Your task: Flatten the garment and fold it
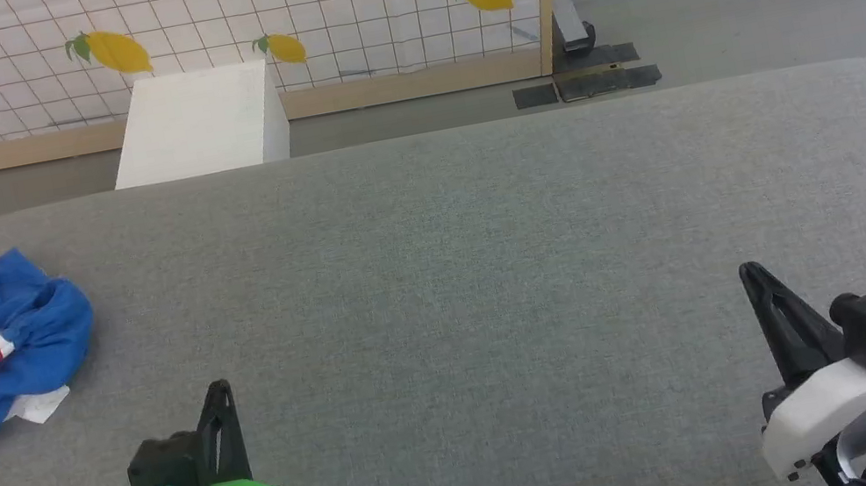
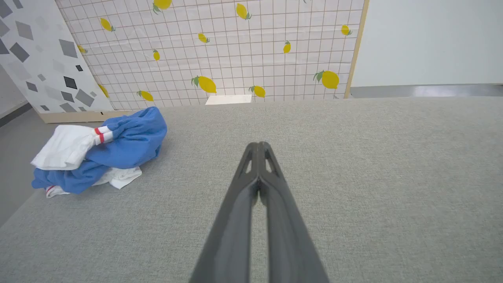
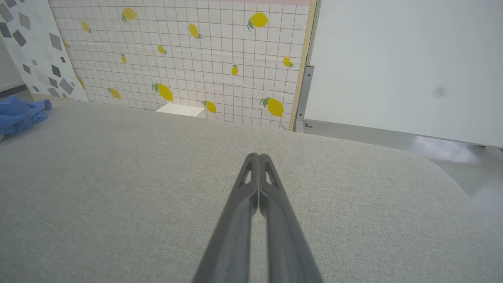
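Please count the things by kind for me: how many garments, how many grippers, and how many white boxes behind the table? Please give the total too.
garment: 1, a crumpled blue and white heap
grippers: 2, the left gripper and the right gripper, both shut and empty
white box: 1
Total: 4

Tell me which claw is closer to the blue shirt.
Left. The left claw, shut, sits a little right of the blue shirt, bunched at the left edge of the table. The right claw, also shut, is far off at the opposite side.
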`<state>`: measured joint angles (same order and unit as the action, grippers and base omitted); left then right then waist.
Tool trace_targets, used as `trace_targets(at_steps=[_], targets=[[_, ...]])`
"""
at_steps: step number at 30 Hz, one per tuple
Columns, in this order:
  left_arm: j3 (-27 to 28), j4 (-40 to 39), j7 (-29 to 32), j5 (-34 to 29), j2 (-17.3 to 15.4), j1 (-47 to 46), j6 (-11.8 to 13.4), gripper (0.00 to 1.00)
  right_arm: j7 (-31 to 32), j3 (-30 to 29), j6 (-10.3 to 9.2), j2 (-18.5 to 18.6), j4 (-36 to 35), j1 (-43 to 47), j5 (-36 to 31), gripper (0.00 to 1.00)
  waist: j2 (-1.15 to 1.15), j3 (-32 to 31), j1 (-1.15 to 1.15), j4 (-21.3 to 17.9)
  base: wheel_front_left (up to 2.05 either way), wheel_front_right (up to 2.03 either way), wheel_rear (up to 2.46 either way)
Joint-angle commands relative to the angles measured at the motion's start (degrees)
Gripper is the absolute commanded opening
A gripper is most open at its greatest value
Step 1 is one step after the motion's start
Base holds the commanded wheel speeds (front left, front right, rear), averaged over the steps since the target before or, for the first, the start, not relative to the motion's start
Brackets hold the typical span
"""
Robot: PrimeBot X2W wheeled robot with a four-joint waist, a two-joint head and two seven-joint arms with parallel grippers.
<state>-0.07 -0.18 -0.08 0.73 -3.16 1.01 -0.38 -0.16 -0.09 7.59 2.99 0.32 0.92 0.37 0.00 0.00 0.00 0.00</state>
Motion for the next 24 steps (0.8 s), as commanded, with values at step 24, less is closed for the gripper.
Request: trace_targets(at_steps=[24], targets=[[0.1,0.2,0.1,-0.7,0.3,-1.0,0.4,0.00,0.2,0.1,-0.10,-0.1,-0.3,-0.9,-0.4,0.00,0.00,0.0,0.00,0.0,0.00,0.00,0.00]])
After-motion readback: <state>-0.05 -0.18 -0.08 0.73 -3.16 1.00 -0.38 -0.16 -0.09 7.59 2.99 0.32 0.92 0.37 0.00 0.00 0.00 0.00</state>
